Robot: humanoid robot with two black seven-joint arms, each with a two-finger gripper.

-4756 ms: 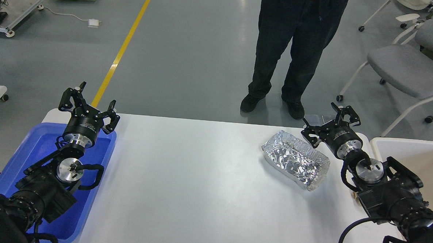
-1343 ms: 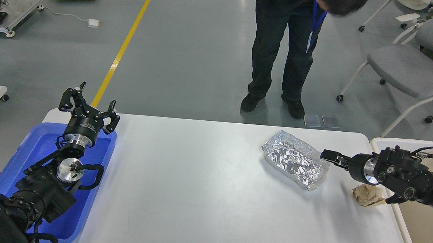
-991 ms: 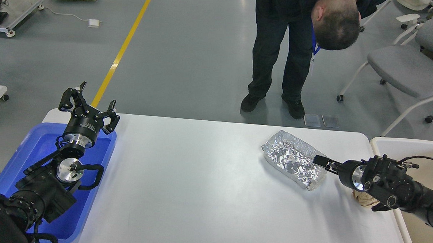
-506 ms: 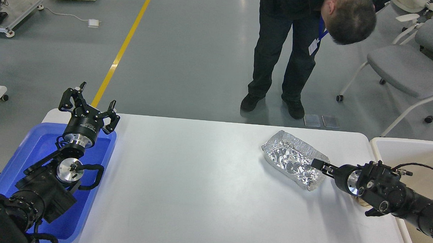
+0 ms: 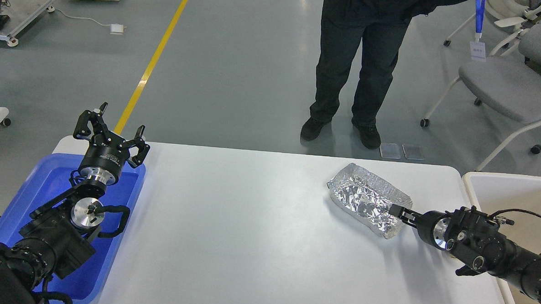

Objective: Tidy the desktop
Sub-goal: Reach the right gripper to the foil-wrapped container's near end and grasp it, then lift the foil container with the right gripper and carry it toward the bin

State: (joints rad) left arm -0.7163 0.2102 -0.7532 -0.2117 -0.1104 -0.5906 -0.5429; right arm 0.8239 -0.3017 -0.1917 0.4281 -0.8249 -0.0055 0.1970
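Head view, only cam.

Desktop [image 5: 248, 233]: big white top w/ rounded corners, fills the near middle of view. Blue tray [image 5: 36, 192] overlaps its left end; beige-white bin [image 5: 501, 189] sits just off its right edge.

Foil tray [image 5: 368, 204]: crumpled silver container, far-right part of desktop, long axis running diagonally, open side up. Only loose item I can see on the top.

R gripper [image 5: 398, 211]: arm comes in low from the right, nearly horizontal, tip at the near-right end wall of the foil tray. Seen small and dark against foil; fingers not separable, so can't tell if it's pinching the rim or just touching it.

L gripper [image 5: 111, 133]: raised above far end of blue tray, fingers spread wide, holding nothing.

Progress (judgement): early to mid. Foil tray not yet off the desktop; rest of top looks bare, so this seems the main item left. Likely dest. is the bin at right, though that's a guess.

Edges/room: foil tray near the far edge, and not far from right edge. Wide bare surface to its left and near side. Bin rim close beside R arm. Person [image 5: 347, 64] stands just past the far edge, chair [image 5: 506, 89] far right; keep lifts low on that side.
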